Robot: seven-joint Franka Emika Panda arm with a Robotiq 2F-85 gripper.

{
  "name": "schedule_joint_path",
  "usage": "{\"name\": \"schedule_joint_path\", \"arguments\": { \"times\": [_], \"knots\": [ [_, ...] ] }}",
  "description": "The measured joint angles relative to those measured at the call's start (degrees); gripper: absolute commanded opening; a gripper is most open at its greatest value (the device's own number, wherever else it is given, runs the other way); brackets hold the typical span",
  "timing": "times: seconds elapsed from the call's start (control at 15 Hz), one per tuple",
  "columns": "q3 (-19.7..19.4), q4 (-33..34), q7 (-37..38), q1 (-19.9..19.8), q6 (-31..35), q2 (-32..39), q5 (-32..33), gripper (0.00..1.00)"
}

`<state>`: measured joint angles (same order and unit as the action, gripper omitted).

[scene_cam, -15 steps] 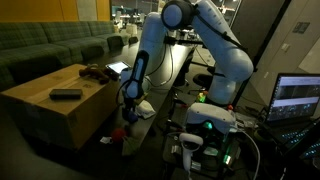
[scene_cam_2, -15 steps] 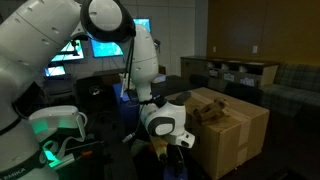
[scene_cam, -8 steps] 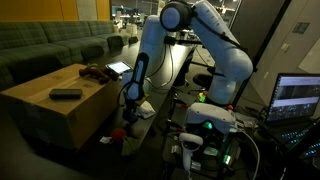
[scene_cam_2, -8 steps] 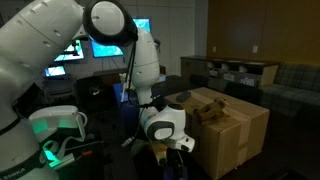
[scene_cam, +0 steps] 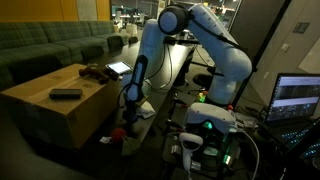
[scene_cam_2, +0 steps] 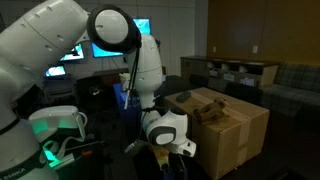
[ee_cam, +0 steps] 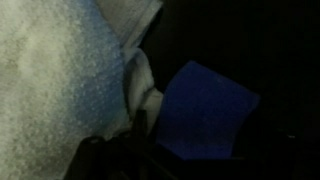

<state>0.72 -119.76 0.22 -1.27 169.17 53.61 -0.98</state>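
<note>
Lower than a second ago, the arm (scene_cam: 205, 35) has sunk a little at its wrist and its elbow has leaned slightly toward the cardboard box (scene_cam: 55, 108); nothing else has shifted.

In an exterior view the arm doubles over and reaches down past the box's near corner. I judge that this is because what it is nearest to lies low, below the box's top edge, about at table-top level. The pincer (scene_cam: 130, 106) hangs there pointing down, with the white towel (scene_cam: 144, 108) just beside it on the side away from the box. A red object (scene_cam: 117, 132) sits on the table a little below. A remote (scene_cam: 66, 94) lies well apart, on the box's top near its front edge.

In an exterior view the pincer (scene_cam_2: 170, 150) is a dark shape under the round white wrist, just off the box's corner; the towel cannot be made out here.

In the wrist view the towel (ee_cam: 60, 80) fills the upper-left corner and the left edge, very close. A blue piece (ee_cam: 205, 115) lies just beside it toward the right — touching or not, I cannot tell. The fingers are lost in the dark, yet the pincer stands spread as wide as it goes and seems to have hold of nothing.
</note>
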Motion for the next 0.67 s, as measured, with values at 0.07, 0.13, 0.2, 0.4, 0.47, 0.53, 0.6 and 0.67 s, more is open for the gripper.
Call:
{"name": "schedule_joint_path", "arguments": {
  "times": [0.07,0.13,0.2,0.4,0.47,0.53,0.6,0.67],
  "knots": [
    [0.0,0.4,-0.3,-0.3,0.0,0.2,0.0,1.00],
    [0.0,0.7,-0.5,-0.6,0.0,0.4,0.0,0.91],
    [0.1,1.0,-0.8,-0.9,0.0,0.5,0.0,0.73],
    [0.8,1.8,-2.4,-2.1,0.0,0.5,0.1,0.49],
    [1.1,2.0,-3.0,-2.4,-0.1,0.4,0.2,0.43],
    [1.5,2.4,-3.5,-2.6,-0.1,0.4,0.3,0.38],
    [1.8,2.6,-3.9,-2.6,-0.1,0.4,0.4,0.37],
    [2.2,2.9,-4.4,-2.6,-0.1,0.3,0.5,0.34]
  ]
}}
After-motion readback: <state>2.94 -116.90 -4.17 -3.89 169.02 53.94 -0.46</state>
